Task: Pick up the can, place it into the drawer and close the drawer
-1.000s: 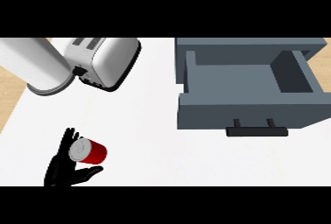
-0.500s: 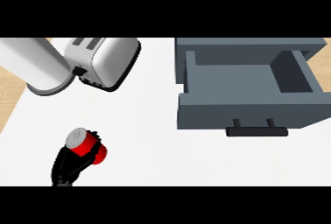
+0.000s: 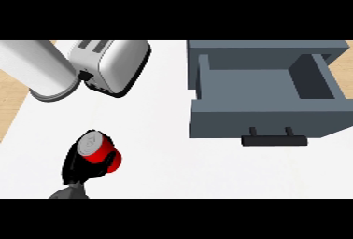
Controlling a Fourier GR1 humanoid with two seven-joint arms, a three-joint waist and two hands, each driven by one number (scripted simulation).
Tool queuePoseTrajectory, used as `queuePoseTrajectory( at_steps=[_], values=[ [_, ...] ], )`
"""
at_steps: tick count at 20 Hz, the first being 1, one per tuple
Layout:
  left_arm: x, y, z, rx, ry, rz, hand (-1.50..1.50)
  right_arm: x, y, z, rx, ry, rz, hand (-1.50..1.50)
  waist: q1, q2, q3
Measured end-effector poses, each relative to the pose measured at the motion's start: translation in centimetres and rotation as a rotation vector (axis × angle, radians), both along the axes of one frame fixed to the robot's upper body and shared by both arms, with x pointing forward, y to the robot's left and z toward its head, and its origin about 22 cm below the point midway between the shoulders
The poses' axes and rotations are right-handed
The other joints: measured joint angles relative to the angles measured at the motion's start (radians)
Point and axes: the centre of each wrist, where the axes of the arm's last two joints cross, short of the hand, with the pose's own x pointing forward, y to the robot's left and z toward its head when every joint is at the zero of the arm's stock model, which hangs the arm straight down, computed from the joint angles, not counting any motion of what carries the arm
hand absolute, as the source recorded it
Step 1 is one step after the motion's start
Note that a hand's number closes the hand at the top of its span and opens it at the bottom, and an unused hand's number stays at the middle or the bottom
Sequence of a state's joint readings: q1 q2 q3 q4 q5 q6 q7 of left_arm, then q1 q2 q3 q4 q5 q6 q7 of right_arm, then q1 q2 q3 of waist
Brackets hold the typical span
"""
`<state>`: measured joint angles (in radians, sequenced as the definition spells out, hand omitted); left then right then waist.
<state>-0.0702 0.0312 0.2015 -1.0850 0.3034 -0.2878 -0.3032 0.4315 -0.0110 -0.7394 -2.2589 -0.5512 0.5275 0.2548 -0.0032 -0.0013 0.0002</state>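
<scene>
The red can [image 3: 109, 158] with a silver lid is at the lower left of the head view, tilted so its lid faces up and left. My left hand [image 3: 74, 169] comes in from the lower edge and is shut on the can, with black fingers wrapped round its side. The grey drawer [image 3: 262, 122] stands pulled open at the upper right, nothing inside it, and its dark handle [image 3: 273, 140] faces the view's lower edge. The can is well left of the drawer. My right hand does not show.
A silver toaster [image 3: 114, 65] stands at the upper left. A big white cylinder [image 3: 38, 70] lies next to it. White counter top [image 3: 165, 163] stretches between the can and the drawer. A wooden floor strip shows at the far left.
My left hand went from open beside the tilted can to curled round it. The can is still tilted and now sits slightly further up and right.
</scene>
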Motion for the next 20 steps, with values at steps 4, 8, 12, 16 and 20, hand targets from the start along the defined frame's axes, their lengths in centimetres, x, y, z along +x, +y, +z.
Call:
queuePoseTrajectory(
  at_steps=[4,8,12,16,20],
  values=[
    [2.8,-2.1,1.7,-0.005,-0.025,0.025,1.50,0.0,-0.1,-0.1,0.004,0.000,0.001,-1.50,-0.004,0.000,0.000],
    [5.2,-3.0,3.8,-0.003,-0.049,0.033,1.50,0.0,-0.1,0.2,0.006,-0.010,-0.003,-1.50,-0.004,0.001,0.000],
    [6.4,-4.8,6.4,0.017,-0.088,0.027,1.50,-0.5,0.1,0.1,0.008,-0.012,0.001,-1.50,-0.004,-0.001,0.000],
    [7.5,-6.2,10.0,0.051,-0.131,0.014,1.50,-0.3,-0.1,0.3,0.007,-0.006,-0.003,-1.50,-0.002,-0.001,0.000],
    [8.6,-7.8,13.3,0.080,-0.153,0.005,1.50,-0.1,0.1,0.3,0.012,-0.005,-0.009,-1.50,-0.003,-0.001,0.000]
  ],
)
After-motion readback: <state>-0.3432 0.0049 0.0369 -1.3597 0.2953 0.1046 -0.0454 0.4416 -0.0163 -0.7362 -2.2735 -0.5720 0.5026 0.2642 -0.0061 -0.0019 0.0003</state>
